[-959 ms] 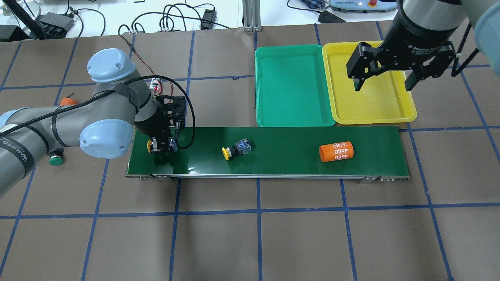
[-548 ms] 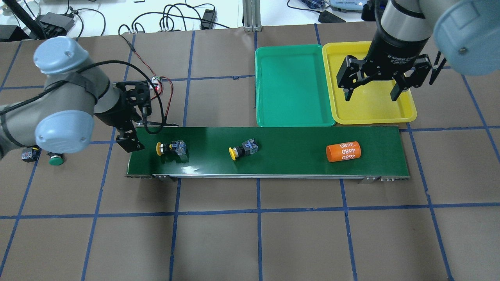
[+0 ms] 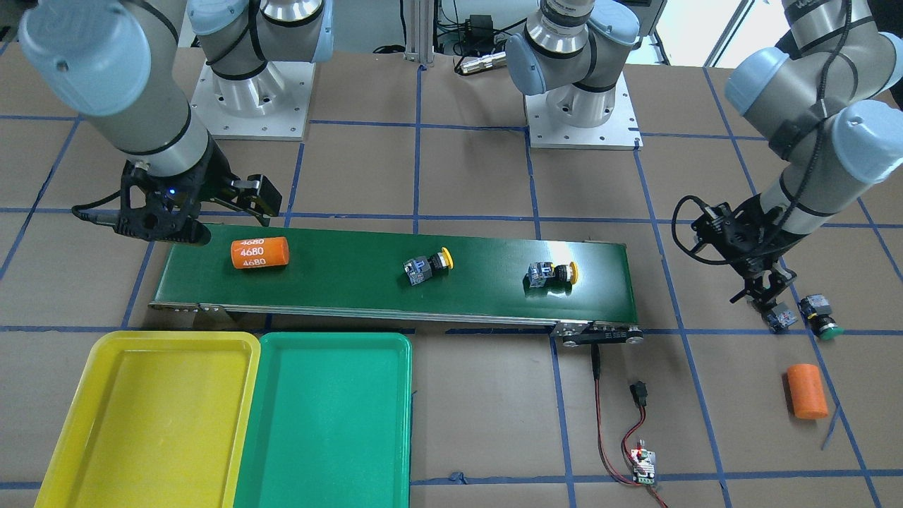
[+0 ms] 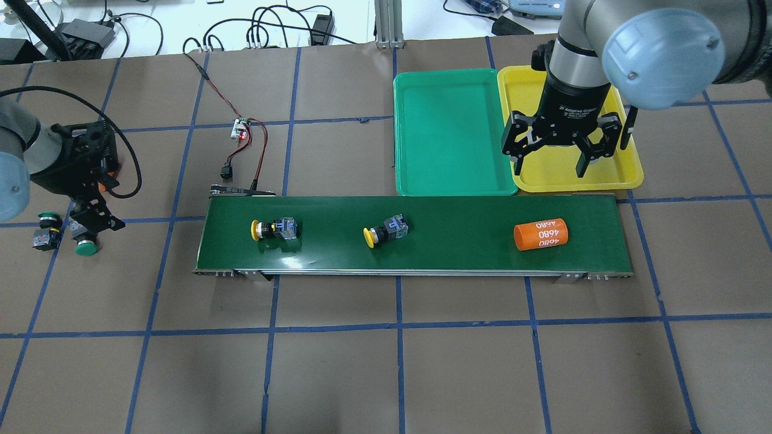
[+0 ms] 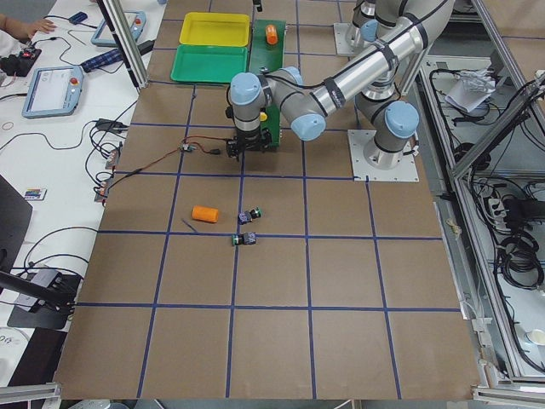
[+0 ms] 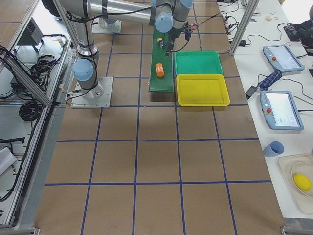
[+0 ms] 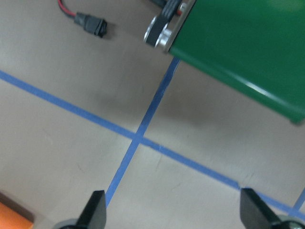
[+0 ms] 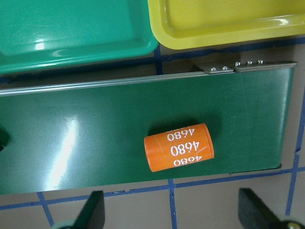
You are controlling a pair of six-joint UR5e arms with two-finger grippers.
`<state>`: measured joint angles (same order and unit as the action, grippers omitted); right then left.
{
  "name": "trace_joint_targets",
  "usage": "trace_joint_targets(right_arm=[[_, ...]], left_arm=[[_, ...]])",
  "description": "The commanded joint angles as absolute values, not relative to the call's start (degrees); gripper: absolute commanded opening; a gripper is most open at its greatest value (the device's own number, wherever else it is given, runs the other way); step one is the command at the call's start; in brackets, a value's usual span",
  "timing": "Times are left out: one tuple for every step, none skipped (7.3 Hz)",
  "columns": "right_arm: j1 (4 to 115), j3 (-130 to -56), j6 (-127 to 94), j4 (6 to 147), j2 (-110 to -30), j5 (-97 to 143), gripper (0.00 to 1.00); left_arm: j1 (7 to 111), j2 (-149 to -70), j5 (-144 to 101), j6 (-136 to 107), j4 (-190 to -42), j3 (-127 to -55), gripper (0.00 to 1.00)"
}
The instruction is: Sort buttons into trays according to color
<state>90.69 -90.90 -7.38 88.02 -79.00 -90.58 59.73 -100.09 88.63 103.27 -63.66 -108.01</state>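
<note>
Two yellow buttons lie on the dark-green conveyor belt [image 4: 458,241], one on its left part [image 4: 273,229] [image 3: 552,274] and one near its middle [image 4: 386,231] [image 3: 427,267]. Two green buttons lie on the table left of the belt [image 4: 45,232] [image 4: 86,246]; the outer one also shows in the front view [image 3: 820,317]. My left gripper [image 4: 90,220] [image 3: 763,296] [image 7: 174,214] is open and empty, between the belt and the inner green button. My right gripper [image 4: 555,160] [image 3: 211,222] [image 8: 172,214] is open and empty above the belt's right part. The green tray [image 4: 452,132] is beside the yellow one; both trays hold nothing.
An orange cylinder marked 4680 [image 4: 541,234] [image 8: 178,147] lies on the belt's right part, below my right gripper. A second orange cylinder [image 3: 806,390] lies on the table past the green buttons. A red-black cable with a small board [image 4: 241,129] runs to the belt's left end.
My left gripper let go of a yellow button on the belt's left end and swung left toward the green buttons. The belt's objects drifted right. My right gripper moved left and nearer the belt.
</note>
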Motion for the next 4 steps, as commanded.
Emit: trace_joint_targets(right_arm=[[90.7,-94.7,-7.0,91.6,-78.0,-91.0,1.00],[90.7,-98.9,-6.9,95.8,-78.5,-91.0,1.00],[90.6,-102.7,-5.4,100.6,-78.9,-91.1,1.00],[90.7,-104.9,-5.2,103.0,-80.3,-91.1,1.00]], left_arm=[[55.4,-103.3,92.4,121.7,-63.5,-106.4,1.00],[53.6,-104.8,93.1,125.1,-63.8,-105.0,1.00],[51.8,-106.9,93.0,131.9,-63.0,-104.0,1.00],[50.9,-109.1,92.6,135.4,-62.8,-101.8,1.00]])
